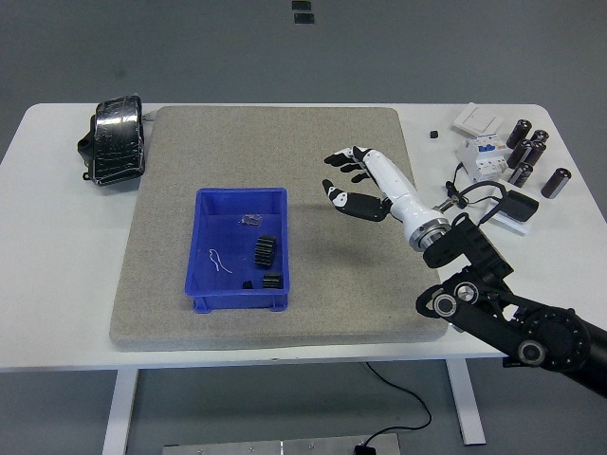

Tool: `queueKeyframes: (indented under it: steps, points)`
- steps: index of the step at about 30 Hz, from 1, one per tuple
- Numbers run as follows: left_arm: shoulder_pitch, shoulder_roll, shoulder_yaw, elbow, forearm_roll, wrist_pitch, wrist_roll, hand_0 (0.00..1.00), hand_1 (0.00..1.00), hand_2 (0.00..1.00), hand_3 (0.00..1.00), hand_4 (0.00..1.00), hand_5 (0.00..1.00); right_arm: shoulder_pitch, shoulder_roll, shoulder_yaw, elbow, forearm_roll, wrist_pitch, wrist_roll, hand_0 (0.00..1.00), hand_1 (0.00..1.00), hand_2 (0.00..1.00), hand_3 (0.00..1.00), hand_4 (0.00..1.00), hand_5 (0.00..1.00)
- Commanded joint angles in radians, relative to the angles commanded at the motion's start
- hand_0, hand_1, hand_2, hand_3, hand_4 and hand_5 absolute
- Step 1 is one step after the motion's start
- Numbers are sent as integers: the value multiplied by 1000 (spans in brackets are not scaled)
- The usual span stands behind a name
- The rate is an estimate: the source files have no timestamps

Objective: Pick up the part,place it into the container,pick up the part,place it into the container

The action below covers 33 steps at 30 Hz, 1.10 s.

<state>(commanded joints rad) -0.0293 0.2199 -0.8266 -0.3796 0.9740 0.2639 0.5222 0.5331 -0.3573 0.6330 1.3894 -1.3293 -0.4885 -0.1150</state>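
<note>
**Right hand empty over the mat, parts sit in the blue bin**

Right hand (358,182) hangs above the grey felt mat (275,152), to the right of the blue container (204,248) and clear of it. Fingers are spread and loosely bent, nothing between them. White forearm runs down-right into the black arm at the picture's lower right.

Container sits on the mat, left of centre. Inside: a black ribbed part (265,250) near the middle-right, a second smaller black part (272,281) just below it by the near wall, a tiny black piece (248,283) beside that, a thin white wire (218,258) on the left side, and a small grey bit (252,220) near the far wall.

Off the mat on the white table (57,237): a black wrapped bundle (115,139) at far left; at far right a cluster of dark cylinders (531,154), a white breaker-like unit (482,157), a white switch plate (478,118), a small black box (519,204) with a cable. Left arm doesn't show.
</note>
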Motion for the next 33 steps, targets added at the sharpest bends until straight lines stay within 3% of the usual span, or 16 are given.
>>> queueKeyframes:
  steps: [5, 11, 13, 18, 33]
  points:
    - [2, -2, 3, -2, -11, 3, -3, 661, 645, 623, 571, 679, 657, -96, -5, 108, 2, 153, 0, 113, 628, 693, 697, 685, 605, 267]
    - [10, -3, 13, -5, -40, 3, -10, 660, 644, 623, 576, 677, 656, -227, -13, 252, 85, 334, 27, 239, 643, 696, 702, 685, 625, 266]
    - [13, -3, 14, -7, -43, 4, -9, 661, 645, 623, 583, 676, 660, -270, -17, 298, 113, 381, 33, 263, 671, 702, 704, 684, 658, 308]
    - [10, 2, 13, -11, -41, 1, -6, 662, 645, 623, 583, 679, 663, -350, -24, 408, 162, 452, 33, 278, 674, 700, 702, 682, 663, 310]
    - [-15, 34, -20, -20, -1, -17, 0, 661, 645, 624, 594, 686, 669, -407, -25, 568, 187, 415, 19, 276, 688, 703, 706, 682, 668, 325]
